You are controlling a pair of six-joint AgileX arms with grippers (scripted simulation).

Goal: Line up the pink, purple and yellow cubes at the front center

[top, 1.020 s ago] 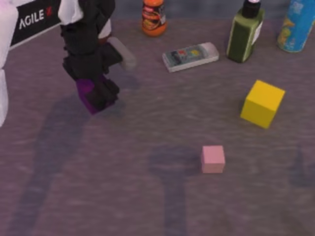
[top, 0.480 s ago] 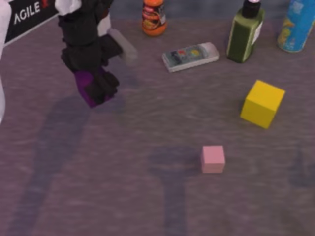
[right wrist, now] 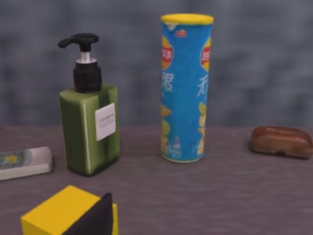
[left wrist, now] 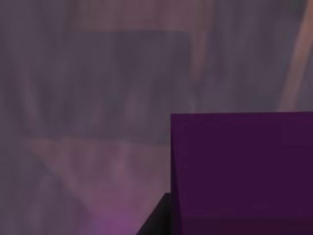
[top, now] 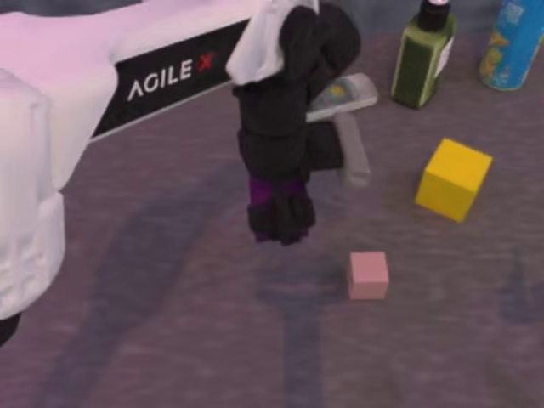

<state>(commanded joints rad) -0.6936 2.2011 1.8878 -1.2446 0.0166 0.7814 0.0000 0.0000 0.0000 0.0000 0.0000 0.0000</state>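
My left gripper [top: 280, 212] hangs over the middle of the table, shut on the dark purple cube [top: 270, 189], which fills much of the left wrist view [left wrist: 242, 171] beside one black fingertip [left wrist: 157, 220]. The small pink cube [top: 368, 274] rests on the table just right of and in front of that gripper, apart from it. Farther right and back sits the yellow cube [top: 454, 178], also seen in the right wrist view [right wrist: 58, 213]. My right arm is outside the top view; one of its fingertips [right wrist: 98, 218] shows, and it holds nothing.
At the back stand a green pump bottle [top: 422, 59] and a blue chips can [top: 514, 42]. A flat grey remote-like pack [top: 344, 93] lies partly under my left arm. A brown loaf-shaped object [right wrist: 281, 141] lies beyond the can.
My left arm has swung from the back left to the middle of the table, carrying the purple cube. It now covers the orange bottle. The pink and yellow cubes have not moved.
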